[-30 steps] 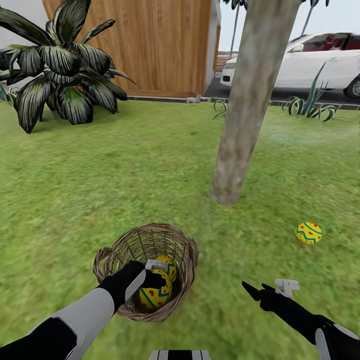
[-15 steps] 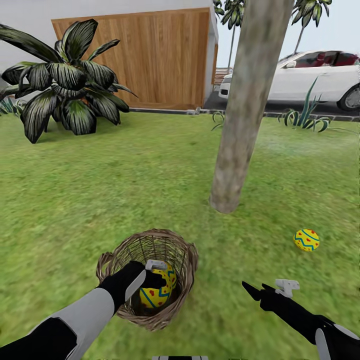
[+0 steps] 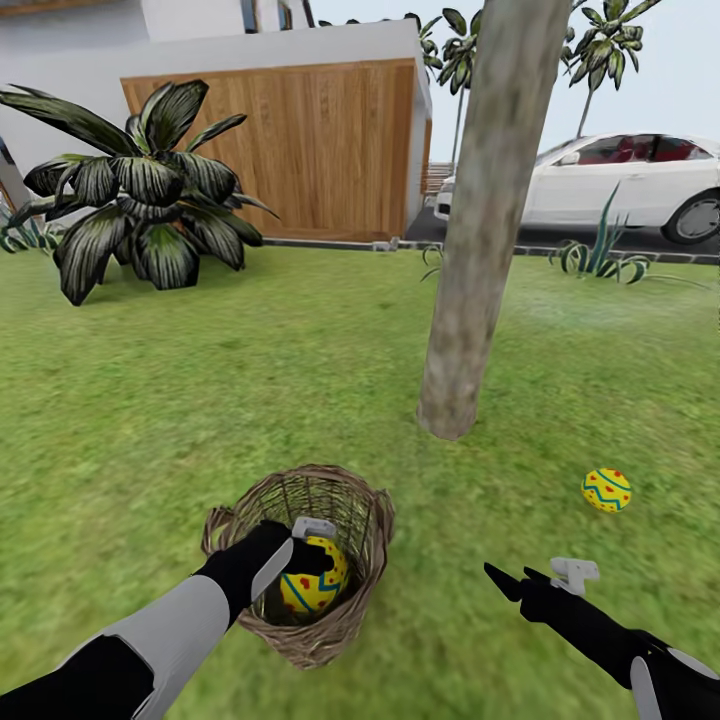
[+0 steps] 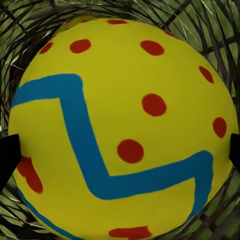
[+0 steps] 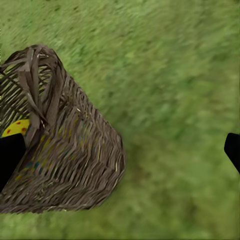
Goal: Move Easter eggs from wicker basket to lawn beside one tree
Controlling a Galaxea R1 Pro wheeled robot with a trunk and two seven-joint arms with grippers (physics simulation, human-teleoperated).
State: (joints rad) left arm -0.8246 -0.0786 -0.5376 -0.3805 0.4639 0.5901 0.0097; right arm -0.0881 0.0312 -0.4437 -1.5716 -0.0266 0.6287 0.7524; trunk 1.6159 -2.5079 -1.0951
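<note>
One egg in my left claw, one out on the grass.

My left claw (image 3: 305, 560) is reaching down into the wicker basket (image 3: 300, 560) and its fingers are closing on either side of a yellow Easter egg (image 3: 312, 588); in the left wrist view that egg (image 4: 120, 130), with red dots and a blue zigzag, is sitting between my dark fingertips (image 4: 7, 155) with wicker behind it. My right claw (image 3: 535, 578) is hovering over the lawn (image 3: 250, 380) just right of the basket, jaws spread wide and holding nothing. A second egg (image 3: 606, 490) is lying on the grass to the right of the tree (image 3: 480, 250), near its trunk. The basket is standing on the lawn in front of that tree.
</note>
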